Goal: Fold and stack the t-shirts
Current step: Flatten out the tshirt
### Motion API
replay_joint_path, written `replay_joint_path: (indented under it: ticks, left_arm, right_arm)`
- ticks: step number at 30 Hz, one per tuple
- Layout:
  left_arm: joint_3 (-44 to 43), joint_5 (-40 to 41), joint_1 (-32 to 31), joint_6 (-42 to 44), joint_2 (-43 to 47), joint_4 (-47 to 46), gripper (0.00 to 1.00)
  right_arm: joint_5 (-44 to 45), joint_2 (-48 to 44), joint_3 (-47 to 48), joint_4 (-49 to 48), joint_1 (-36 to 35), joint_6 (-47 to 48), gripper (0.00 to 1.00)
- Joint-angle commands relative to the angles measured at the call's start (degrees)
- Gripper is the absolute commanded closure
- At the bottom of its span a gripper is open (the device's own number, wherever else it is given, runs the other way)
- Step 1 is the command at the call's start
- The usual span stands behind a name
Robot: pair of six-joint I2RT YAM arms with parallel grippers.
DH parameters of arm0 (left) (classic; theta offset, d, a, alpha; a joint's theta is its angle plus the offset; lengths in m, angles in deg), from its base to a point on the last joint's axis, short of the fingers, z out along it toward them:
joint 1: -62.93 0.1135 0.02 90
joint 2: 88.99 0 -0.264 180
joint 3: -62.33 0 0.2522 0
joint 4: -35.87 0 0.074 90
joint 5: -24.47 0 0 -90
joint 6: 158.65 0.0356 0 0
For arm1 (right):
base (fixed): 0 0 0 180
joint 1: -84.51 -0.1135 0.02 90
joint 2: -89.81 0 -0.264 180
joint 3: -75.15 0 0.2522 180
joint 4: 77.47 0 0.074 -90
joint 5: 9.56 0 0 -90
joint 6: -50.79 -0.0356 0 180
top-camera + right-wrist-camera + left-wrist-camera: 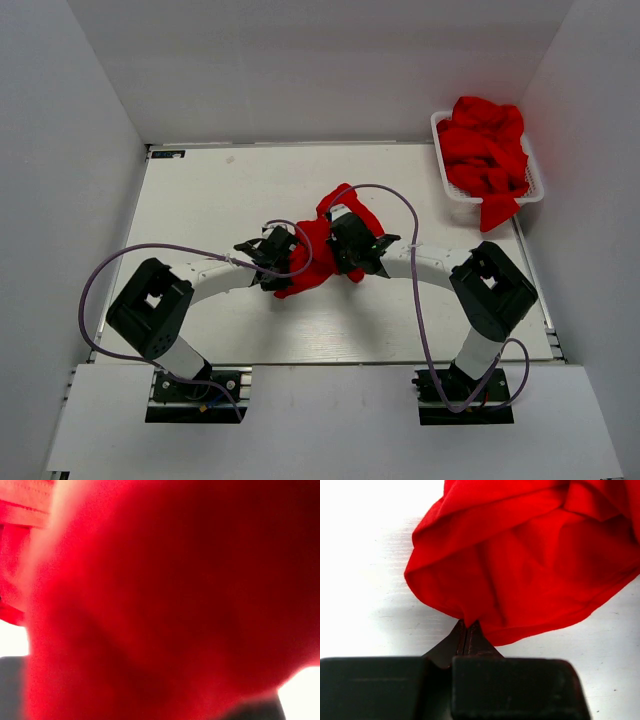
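Observation:
One red t-shirt (315,255) is bunched up at the middle of the table, between both arms. My left gripper (288,268) is shut on it. In the left wrist view the fingertips (468,625) pinch a low fold of the t-shirt (530,555), which spreads out crumpled over the white table. My right gripper (340,250) is pressed into the same shirt from the right. Its wrist view is filled with blurred red cloth (175,605), so its fingers are hidden. More red t-shirts (485,150) lie heaped in the basket.
A white mesh basket (437,122) stands at the back right, with one shirt (498,212) hanging over its front rim. White walls close in the table on the left, back and right. Purple cables loop over both arms.

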Motion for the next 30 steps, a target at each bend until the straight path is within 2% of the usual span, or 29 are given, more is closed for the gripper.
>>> replay_joint_path:
  ticks: [1, 8, 12, 17, 18, 20, 22, 24, 28, 30]
  left_arm:
    - [0.0, 2.0, 0.0, 0.4, -0.3, 4.9, 1.00]
    - [-4.0, 6.2, 0.0, 0.4, 0.2, 8.9, 1.00]
    - [-9.0, 9.7, 0.6, 0.4, 0.2, 12.7, 1.00]
    - [-21.1, 19.3, 1.7, 0.9, -1.6, 21.1, 1.00]
    - [-25.9, 22.7, 1.7, 0.9, -1.7, 22.3, 1.00]
    - [-30.4, 26.9, 2.3, 1.7, -2.3, 26.0, 1.00]
    - [-36.8, 32.1, 3.1, 2.9, -2.8, 28.5, 1.00]
    - [-43.0, 35.6, 4.7, 3.8, -3.8, 31.8, 1.00]
    - [-51.4, 38.3, 7.7, 9.2, -3.8, 33.0, 1.00]
    - [-54.6, 39.7, 9.5, 11.5, -2.5, 30.8, 1.00]
  right_arm:
    - [0.4, -1.4, 1.8, -1.6, -0.6, -0.9, 1.00]
    - [1.4, -7.7, 2.1, 0.1, -0.5, -1.7, 1.00]
    - [7.0, -13.9, 2.2, 1.1, -0.3, -1.8, 1.00]
    - [17.0, -20.7, 6.0, 4.0, 0.6, 0.2, 1.00]
    - [18.3, -21.2, 6.7, 6.2, 1.3, 0.7, 1.00]
    - [24.8, -23.1, 10.0, 8.4, 2.5, 1.2, 1.00]
    - [30.7, -24.5, 12.1, 8.4, 3.2, 2.1, 1.00]
    - [33.1, -26.2, 13.8, 8.5, 4.8, 4.6, 1.00]
    - [38.7, -28.5, 16.8, 7.8, 7.6, 10.5, 1.00]
    - [39.9, -31.1, 17.2, 5.7, 8.8, 12.6, 1.00]
